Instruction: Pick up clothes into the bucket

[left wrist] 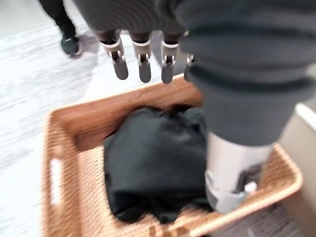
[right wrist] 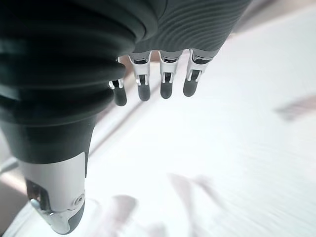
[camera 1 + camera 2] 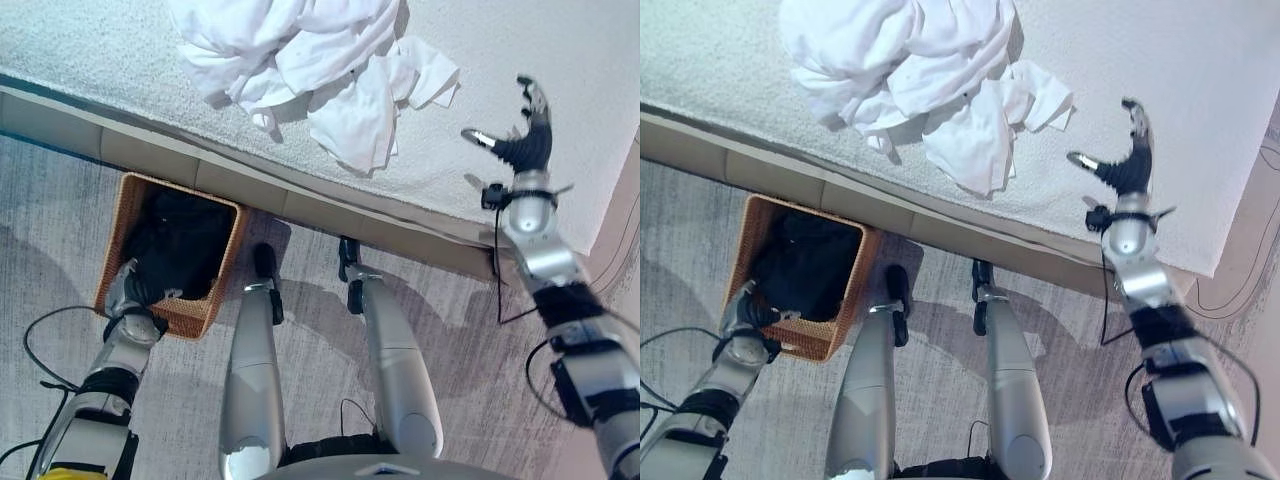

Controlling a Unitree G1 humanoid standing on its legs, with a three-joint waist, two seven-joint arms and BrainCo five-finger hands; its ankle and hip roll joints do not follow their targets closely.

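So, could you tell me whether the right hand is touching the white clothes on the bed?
Apart. In the left eye view the open right hand hovers beside the white clothes, with bare bed showing between them.

Bedroom setting: white bed [image 3: 560, 70] with heaped white clothes [image 3: 300, 60], wicker laundry basket [image 3: 125, 215], grey carpet [image 3: 60, 200].
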